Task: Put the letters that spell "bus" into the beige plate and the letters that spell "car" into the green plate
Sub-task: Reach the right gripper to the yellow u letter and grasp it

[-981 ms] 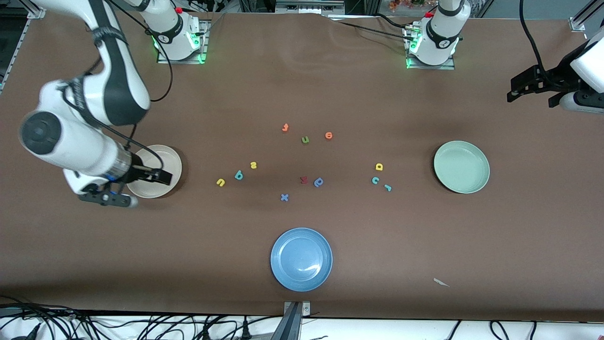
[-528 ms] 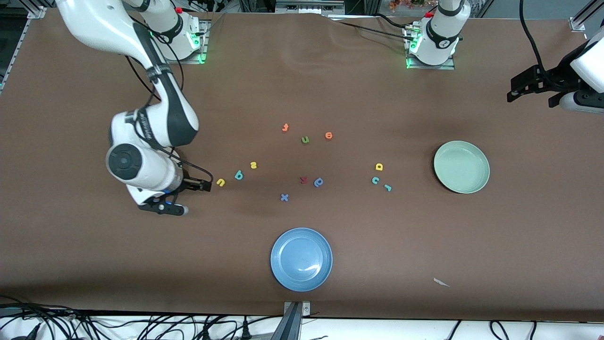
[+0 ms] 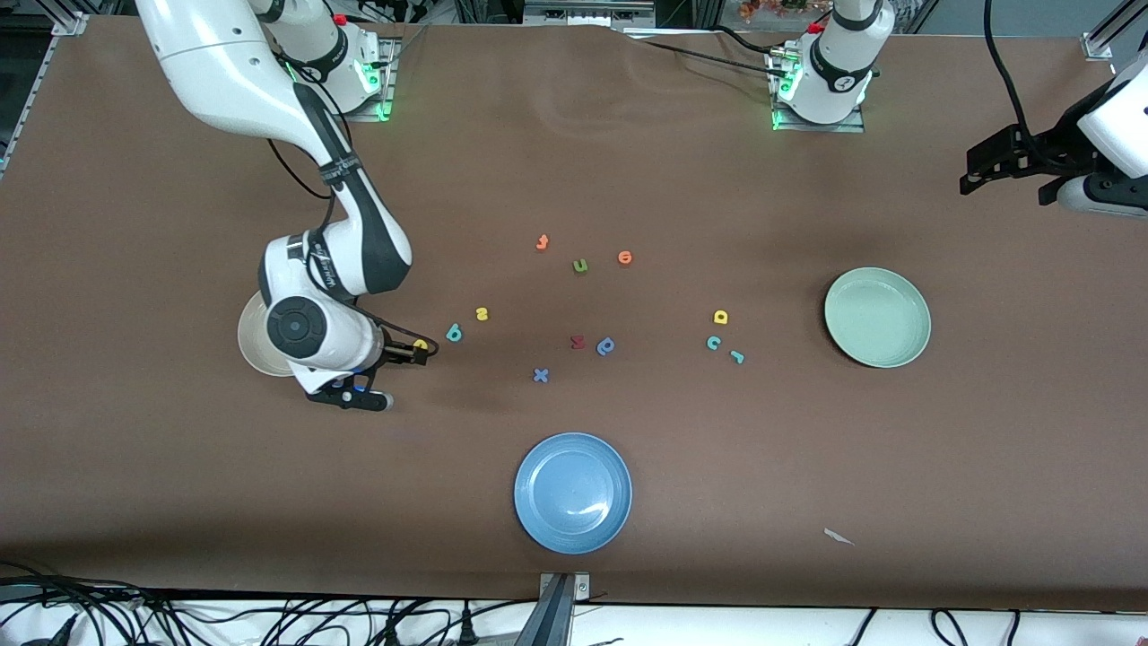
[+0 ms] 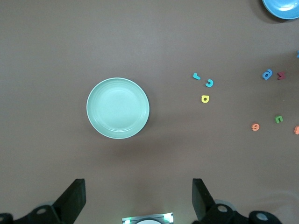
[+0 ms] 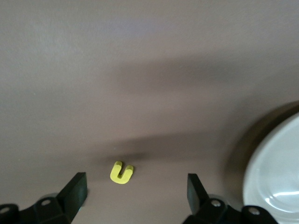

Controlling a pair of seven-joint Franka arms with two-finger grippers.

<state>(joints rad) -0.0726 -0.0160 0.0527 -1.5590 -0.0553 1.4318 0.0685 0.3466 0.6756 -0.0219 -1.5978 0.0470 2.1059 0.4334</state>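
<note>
Right pincer (image 5: 133, 186) spread directly over the yellow "u" (image 5: 121, 172), beige plate (image 5: 275, 172) beside; left pincer (image 4: 138, 198) spread, waiting.

1. You get even, bright overhead light on the table (image 3: 179, 502) (soft shadows only).
2. Glare streaks the blue plate (image 3: 573, 493).
3. Your right wrist view is blurred; a dark shadow band falls above the yellow "u" (image 5: 121, 172).
4. Your left wrist view is sharp.

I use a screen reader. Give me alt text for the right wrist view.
A yellow "u" lies on the brown table between the open right claw's two fingers. The beige plate's rim shows at one edge.
</note>
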